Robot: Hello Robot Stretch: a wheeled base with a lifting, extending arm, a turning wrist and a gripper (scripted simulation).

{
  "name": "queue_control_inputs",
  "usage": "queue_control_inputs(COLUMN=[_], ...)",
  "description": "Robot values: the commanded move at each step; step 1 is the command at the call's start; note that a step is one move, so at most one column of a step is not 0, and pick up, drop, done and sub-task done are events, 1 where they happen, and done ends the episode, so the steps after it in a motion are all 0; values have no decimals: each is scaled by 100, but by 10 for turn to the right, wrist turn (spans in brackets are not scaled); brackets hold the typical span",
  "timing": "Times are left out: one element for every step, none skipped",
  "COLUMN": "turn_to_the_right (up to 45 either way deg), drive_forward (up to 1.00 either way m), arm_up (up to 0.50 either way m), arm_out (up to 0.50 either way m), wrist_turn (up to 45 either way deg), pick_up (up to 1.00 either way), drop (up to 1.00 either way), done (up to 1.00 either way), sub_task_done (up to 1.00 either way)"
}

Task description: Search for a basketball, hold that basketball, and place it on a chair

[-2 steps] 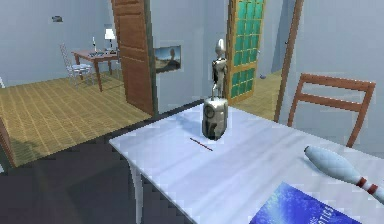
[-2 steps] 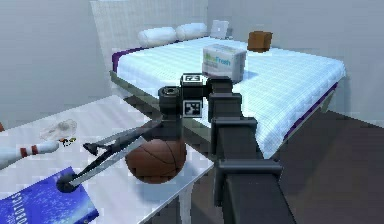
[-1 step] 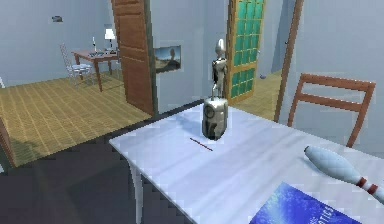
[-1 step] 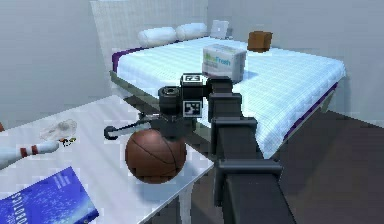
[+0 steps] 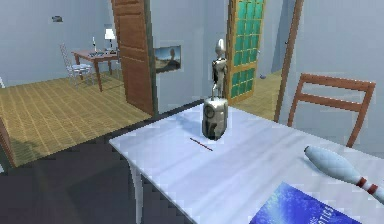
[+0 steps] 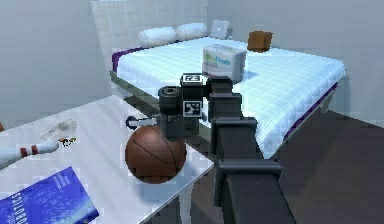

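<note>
One orange-brown basketball (image 6: 155, 152) shows low and left of centre in the arm side view, right at the gripper (image 6: 148, 124) and against the white table's (image 6: 100, 130) near edge. I cannot tell whether the gripper holds it or how its fingers stand. At the forward view's right, a wooden chair (image 5: 335, 100) stands behind the table, near a bowling pin (image 5: 340, 167).
</note>
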Motion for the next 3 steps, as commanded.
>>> queue_control_inputs(turn_to_the_right=[0, 0, 0], drive_forward=[0, 0, 0], arm_up=[-20, 0, 10], arm_out=[0, 0, 0], wrist_turn=[0, 0, 0], pick_up=[0, 100, 0], drop=[0, 0, 0], done=[0, 0, 0], sub_task_done=[0, 0, 0])
